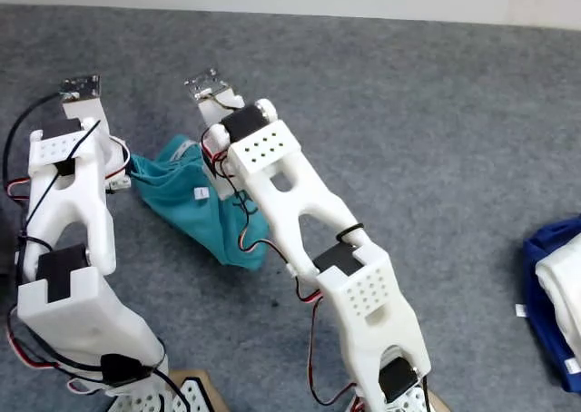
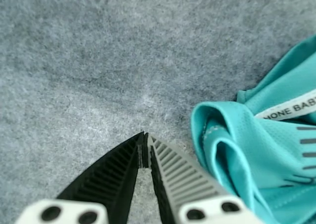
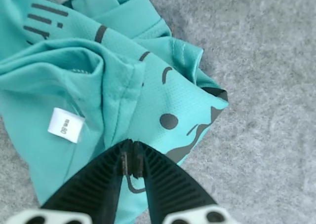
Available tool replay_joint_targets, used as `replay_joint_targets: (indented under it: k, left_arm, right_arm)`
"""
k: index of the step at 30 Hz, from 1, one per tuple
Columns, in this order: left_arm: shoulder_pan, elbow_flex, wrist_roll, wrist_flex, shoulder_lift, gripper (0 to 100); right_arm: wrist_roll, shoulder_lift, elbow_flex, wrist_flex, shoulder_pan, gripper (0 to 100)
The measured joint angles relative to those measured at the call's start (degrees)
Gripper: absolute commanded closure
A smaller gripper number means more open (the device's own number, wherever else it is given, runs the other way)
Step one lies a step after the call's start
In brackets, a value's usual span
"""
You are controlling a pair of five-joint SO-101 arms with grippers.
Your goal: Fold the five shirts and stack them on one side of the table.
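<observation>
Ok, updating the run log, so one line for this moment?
left end effector shut beside crumpled teal mesh shirt | right end effector shut over it

teal shirt (image 3: 123, 86) | neck tape (image 2: 289, 108): printed lettering | white tag (image 3: 65, 125): tiny print, unclear

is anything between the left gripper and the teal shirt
Nothing visible does: bare grey mat lies between the left gripper and the shirt, whose bunched edge sits close beside it.
</observation>
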Motion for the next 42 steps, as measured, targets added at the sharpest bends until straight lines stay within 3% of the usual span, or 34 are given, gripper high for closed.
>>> replay_joint_targets:
  k: [21,31,37,42]
  left_arm:
    - [-0.4,0.0,0.0,-0.7,0.0,99]
    - [-4.1,-0.5,6.0,-0.7,0.0,99]
    - [-4.1,-0.5,6.2,-0.7,0.0,99]
    - [-3.3,-0.5,6.2,-0.7,0.0,99]
  right_arm:
    - [-2.5,0.0,0.0,3.0,-15.9,99.1]
    - [-2.6,0.0,0.0,3.3,-24.2,99.1]
    - [-0.5,-0.1,-0.3,5.5,-22.9,99.1]
    - [0.0,-4.3,-0.4,10.1,-16.2,99.1]
